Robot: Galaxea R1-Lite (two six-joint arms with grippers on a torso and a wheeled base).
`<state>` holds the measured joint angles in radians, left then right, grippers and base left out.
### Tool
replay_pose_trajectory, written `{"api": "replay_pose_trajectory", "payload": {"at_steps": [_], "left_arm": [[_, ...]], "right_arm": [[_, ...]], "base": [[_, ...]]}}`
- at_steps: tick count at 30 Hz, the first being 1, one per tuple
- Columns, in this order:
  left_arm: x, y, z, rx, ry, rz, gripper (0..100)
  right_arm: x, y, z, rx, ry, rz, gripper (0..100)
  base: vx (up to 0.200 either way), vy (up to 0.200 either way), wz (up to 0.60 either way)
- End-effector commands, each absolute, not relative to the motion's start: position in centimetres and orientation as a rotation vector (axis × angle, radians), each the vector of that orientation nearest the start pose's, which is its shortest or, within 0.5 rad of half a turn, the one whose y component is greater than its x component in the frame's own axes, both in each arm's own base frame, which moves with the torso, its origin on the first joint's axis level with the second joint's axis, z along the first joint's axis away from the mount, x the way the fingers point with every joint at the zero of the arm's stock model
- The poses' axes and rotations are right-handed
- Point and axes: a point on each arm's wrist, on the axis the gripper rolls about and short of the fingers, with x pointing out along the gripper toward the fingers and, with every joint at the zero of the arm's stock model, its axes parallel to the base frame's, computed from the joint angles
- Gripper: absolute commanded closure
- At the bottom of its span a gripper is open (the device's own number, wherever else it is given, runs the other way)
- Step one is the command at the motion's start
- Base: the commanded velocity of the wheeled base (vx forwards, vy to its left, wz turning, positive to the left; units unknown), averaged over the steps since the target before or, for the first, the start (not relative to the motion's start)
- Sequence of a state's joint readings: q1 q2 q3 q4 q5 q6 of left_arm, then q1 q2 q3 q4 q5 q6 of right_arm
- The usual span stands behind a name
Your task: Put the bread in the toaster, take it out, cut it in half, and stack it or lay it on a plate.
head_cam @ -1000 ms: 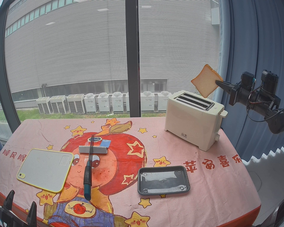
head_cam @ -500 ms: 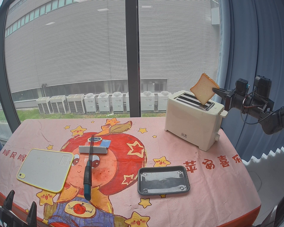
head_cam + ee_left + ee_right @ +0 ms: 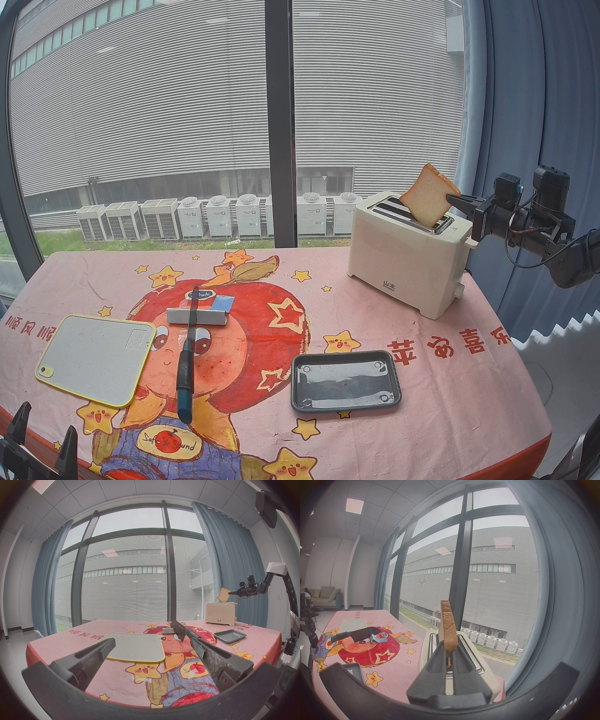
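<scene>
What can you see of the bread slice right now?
The bread slice is one squarish piece, pale on its face with a tan-brown crust, looking untoasted. It stands on edge, tilted so one corner points down at the top slots of the cream toaster. The right claw is shut on its crust edge. The corner has just entered a slot.

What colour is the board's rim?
The board has a yellow-green rim, clearest in the head view.
</scene>
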<state>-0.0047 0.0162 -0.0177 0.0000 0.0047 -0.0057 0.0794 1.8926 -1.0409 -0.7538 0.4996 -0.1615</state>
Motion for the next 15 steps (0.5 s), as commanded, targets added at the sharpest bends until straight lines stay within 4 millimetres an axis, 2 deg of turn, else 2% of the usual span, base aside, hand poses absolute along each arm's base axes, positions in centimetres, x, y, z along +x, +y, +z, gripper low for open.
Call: {"api": "replay_pose_trajectory", "payload": {"at_steps": [1,15], "left_arm": [[-2.3,0.0,7.6,-0.006,0.002,0.000,0],[-2.3,0.0,7.6,-0.006,0.002,0.002,0]], "right_arm": [[36.4,4.0,19.2,-0.141,0.052,0.586,100],[37.1,4.3,18.1,-0.142,0.076,0.588,100]], "base": [[0.000,0.000,0.00],[0.000,0.000,0.00]]}}
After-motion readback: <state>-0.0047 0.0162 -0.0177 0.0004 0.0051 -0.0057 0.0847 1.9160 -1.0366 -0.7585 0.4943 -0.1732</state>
